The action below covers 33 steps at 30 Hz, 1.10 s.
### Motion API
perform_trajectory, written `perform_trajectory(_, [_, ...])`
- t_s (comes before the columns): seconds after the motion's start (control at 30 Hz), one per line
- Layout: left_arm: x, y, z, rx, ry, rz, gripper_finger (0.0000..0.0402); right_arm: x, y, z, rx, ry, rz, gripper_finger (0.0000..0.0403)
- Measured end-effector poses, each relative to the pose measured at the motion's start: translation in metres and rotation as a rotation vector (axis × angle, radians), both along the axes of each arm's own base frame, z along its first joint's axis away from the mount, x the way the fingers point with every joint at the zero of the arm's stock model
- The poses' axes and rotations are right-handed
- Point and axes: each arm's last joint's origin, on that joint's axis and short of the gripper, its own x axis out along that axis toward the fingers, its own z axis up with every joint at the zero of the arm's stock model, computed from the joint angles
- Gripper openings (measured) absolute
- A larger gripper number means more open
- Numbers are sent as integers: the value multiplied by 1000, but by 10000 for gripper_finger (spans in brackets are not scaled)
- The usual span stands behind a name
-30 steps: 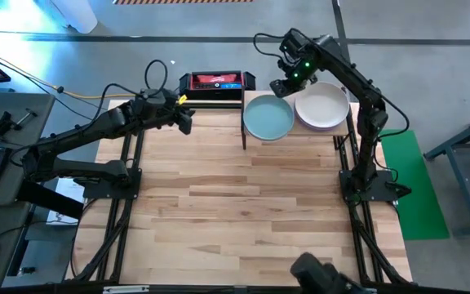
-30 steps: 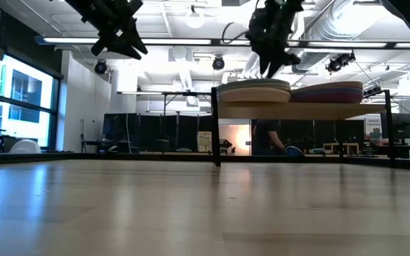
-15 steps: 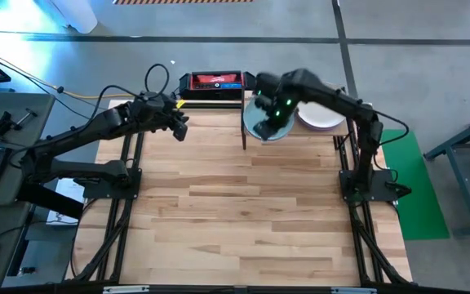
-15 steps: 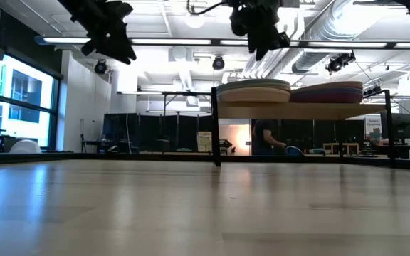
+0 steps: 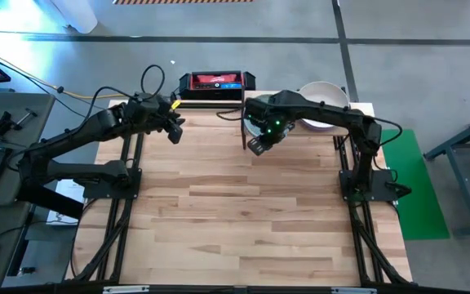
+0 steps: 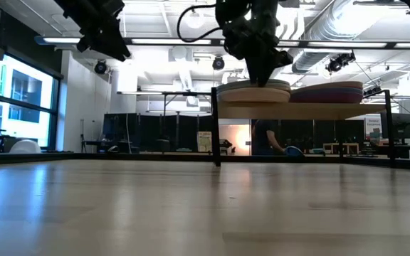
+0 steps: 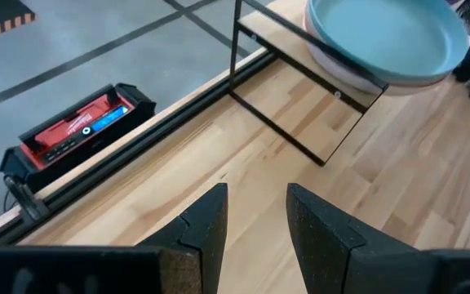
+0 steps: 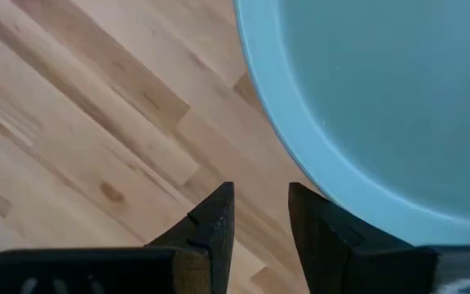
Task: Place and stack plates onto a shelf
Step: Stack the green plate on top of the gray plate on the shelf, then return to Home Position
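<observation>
Right wrist view shows the right gripper empty, fingers slightly apart, just beside the blue plate's rim. That plate tops a stack on the shelf. Plates look rigid, smooth, likely breakable; grip by the rim.

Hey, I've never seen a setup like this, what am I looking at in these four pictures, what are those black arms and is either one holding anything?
Two robot arms work at a wooden table. One picture looks straight down, one looks level across the tabletop, and two come from cameras on the arms' wrists. At the table's far edge stands a small shelf carrying two stacks of plates; the top plate of one is light blue, the other's is whitish. The right gripper hangs at the blue stack's near edge, open and holding nothing. The left gripper waits above the table's far left, also open and empty. A red and black device lies beyond the table.
</observation>
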Motion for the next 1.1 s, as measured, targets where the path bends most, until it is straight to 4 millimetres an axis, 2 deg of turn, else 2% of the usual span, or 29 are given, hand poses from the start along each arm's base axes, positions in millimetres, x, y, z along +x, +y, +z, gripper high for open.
perform_trajectory(0.37, [-2,-1,-3,-17,31,1,117,-4,-22,1,-34,-22,-62,107])
perform_trajectory(0.5, [-2,-1,-3,-17,31,0,117,-4,-19,2,-7,-32,-51,107])
perform_trajectory(0.6, [-3,-2,-2,-26,22,-27,117,-10,-11,14,-19,-67,-32,107])
perform_trajectory(0.73, [-13,-9,6,-3,-25,-63,117,-23,0,44,-84,-195,45,107])
perform_trajectory(0.9, [-34,-20,19,43,-103,-60,117,-49,5,85,-262,-433,139,107])
perform_trajectory(1.0, [-47,-27,22,80,-159,-54,117,-71,7,94,-345,-563,159,107])
perform_trajectory(1.1, [-59,-33,17,123,-239,-54,117,-100,12,89,-409,-671,143,107])
